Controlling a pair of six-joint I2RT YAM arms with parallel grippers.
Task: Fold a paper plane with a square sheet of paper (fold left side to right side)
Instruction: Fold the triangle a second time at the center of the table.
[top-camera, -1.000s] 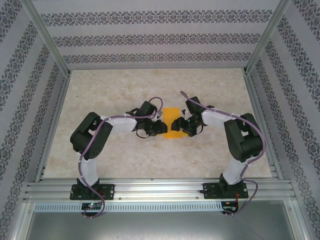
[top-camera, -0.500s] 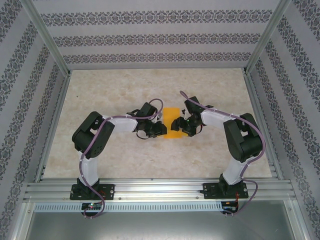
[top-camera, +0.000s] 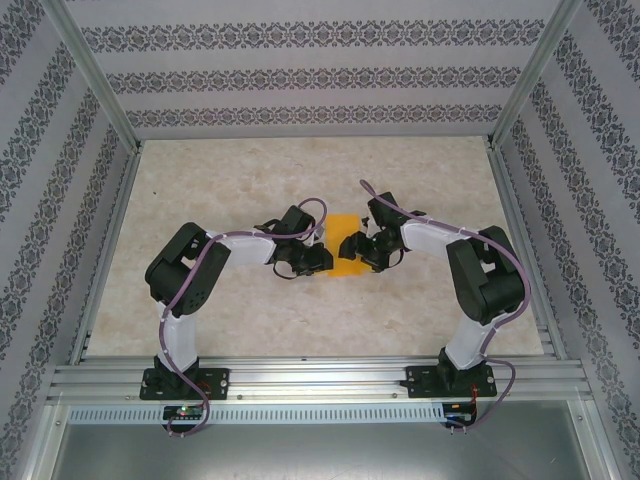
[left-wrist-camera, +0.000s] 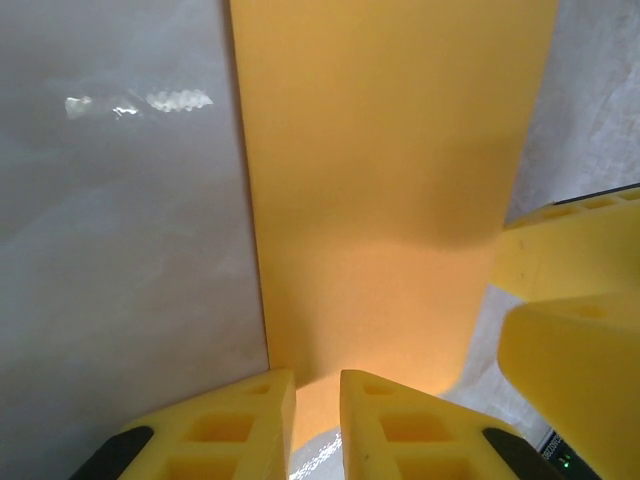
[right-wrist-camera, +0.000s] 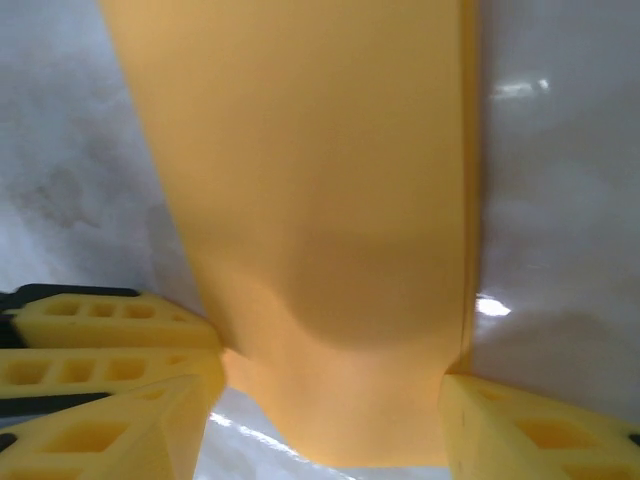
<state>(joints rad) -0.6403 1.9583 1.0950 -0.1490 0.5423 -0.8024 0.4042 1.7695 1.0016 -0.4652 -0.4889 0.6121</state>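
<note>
1. Top external view, left side: the left tool (top-camera: 324, 259) reaches in over the pale marbled counter (top-camera: 250, 170) and sits at the left edge of the sheet of paper (top-camera: 344, 226)
2. Left wrist view: the left tool's two yellow fingers (left-wrist-camera: 225, 425) are drawn nearly together, with only a slit between them. The sheet's near end shows in that slit, and I cannot tell whether it is nipped or merely touched
3. Centre: the bright orange sheet lies on the counter between the two tools. It is folded to a narrow oblong, with its long sides running away from the arm bases
4. In the right wrist view a second layer peeks out as a thin strip along the sheet's right long side. The end nearest the wrist cameras curls up off the counter
5. Right side, top external view: the right tool (top-camera: 352, 247) comes in from the right and meets the sheet's right edge, just opposite the left tool
6. Right wrist view: the right tool's fingers (right-wrist-camera: 540, 430) stand wide apart at the lower corners, and the sheet's curled end shows between them
</note>
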